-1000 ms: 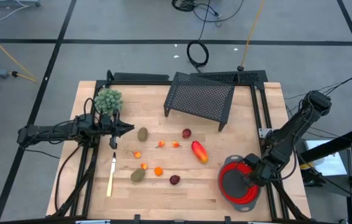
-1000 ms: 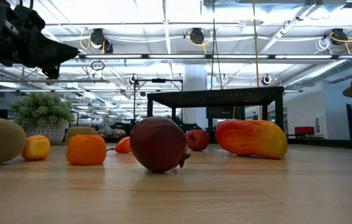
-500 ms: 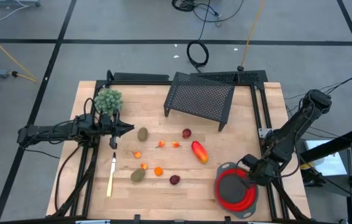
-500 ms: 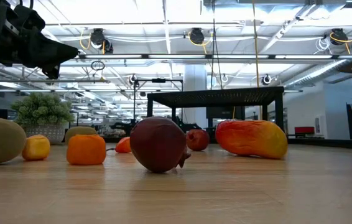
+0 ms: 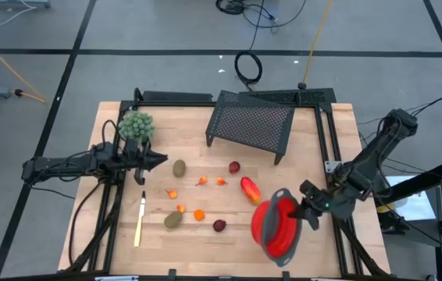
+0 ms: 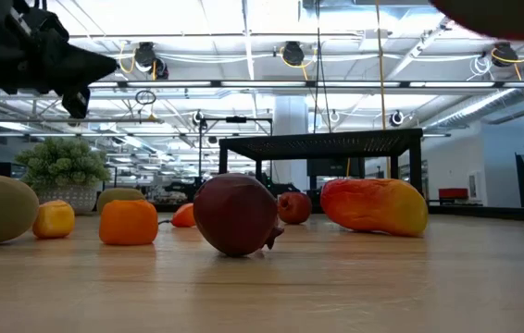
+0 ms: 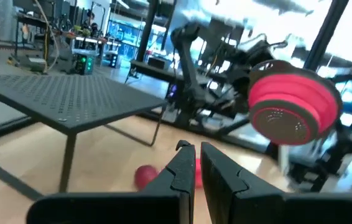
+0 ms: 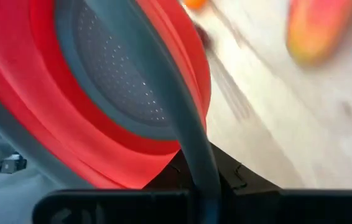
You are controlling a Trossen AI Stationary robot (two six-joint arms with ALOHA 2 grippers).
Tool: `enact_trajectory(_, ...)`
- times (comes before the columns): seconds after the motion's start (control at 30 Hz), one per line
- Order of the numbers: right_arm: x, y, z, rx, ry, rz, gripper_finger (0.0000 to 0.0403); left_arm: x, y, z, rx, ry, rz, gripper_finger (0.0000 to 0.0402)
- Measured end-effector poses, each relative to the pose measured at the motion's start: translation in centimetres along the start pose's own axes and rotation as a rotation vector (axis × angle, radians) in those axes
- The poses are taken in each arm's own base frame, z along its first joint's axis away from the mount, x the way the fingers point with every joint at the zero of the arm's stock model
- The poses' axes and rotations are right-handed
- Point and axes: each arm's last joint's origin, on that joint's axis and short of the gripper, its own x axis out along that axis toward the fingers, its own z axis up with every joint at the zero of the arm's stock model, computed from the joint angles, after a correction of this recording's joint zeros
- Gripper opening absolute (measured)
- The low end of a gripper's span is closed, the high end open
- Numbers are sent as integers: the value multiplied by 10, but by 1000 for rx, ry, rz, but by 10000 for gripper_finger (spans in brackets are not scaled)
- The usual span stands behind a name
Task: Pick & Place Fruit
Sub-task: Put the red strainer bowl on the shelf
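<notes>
One red-orange-yellow elongated fruit [image 5: 250, 190]

**Materials and surface finish**

You see a pale wooden table [image 5: 205, 234] with visible plank grain, a matt black perforated metal rack [image 5: 250, 123], and a red bowl [image 5: 274, 226], probably soft plastic, with a grey dotted inner face. The dark red ball [image 6: 235, 215] has smooth, faintly glossy skin.

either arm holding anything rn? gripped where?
Right gripper holds the red strainer bowl by its grey rim, lifted and tilted above the table. Left gripper holds nothing.
</notes>
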Motion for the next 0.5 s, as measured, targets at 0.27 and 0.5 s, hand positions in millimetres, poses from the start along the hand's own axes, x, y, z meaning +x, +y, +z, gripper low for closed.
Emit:
enact_trajectory(0.27, -1, 1, 23, -182, -150, 16, 1, 0, -2, 7, -117, -75, -29, 26)
enact_trajectory(0.5, 3, -5, 44, -308, -302, -87, 1, -1, -5, 14, -208, -139, -63, 26)
